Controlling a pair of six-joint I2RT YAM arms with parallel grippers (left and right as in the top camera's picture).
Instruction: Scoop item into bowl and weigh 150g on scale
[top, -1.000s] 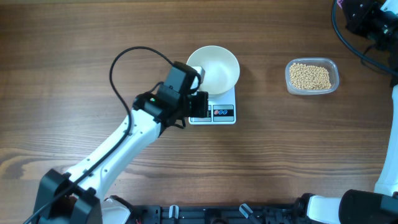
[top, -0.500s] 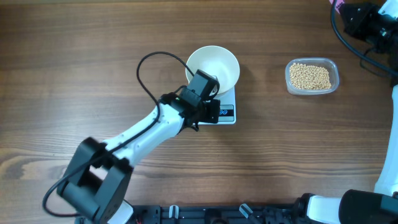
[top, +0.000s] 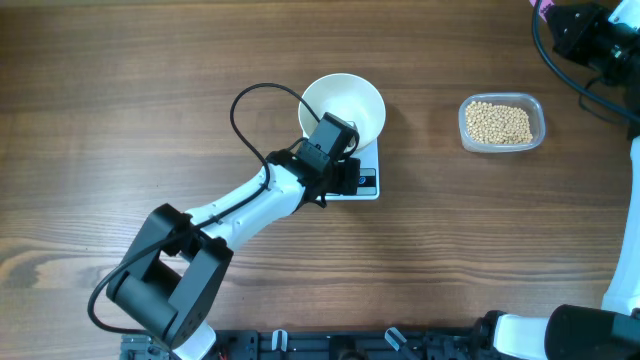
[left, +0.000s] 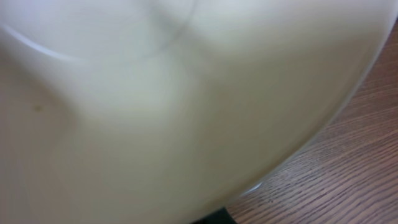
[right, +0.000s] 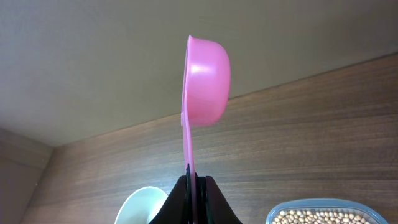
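Note:
The white bowl (top: 350, 105) stands on the white scale (top: 370, 165) at mid-table and holds nothing. My left gripper (top: 343, 174) is shut and sits low over the scale's front strip, right against the bowl. The bowl's wall (left: 186, 112) fills the left wrist view, so the fingers are almost hidden there. The beans (top: 500, 123) lie in a clear tub (top: 537, 108) to the right. My right gripper (right: 194, 183) is shut on the handle of a pink scoop (right: 208, 78), held upright and empty, high at the far right corner.
The right arm (top: 585, 30) and its cables hang over the back right corner. The left arm (top: 230, 215) stretches diagonally from the front left to the scale, its cable looping above it. Bare wooden table (top: 120, 100) lies on the left.
My left gripper came down and a little right over the scale's front strip and closer to the bowl, and the arm's elbow swung in. The right arm and scoop stayed put.

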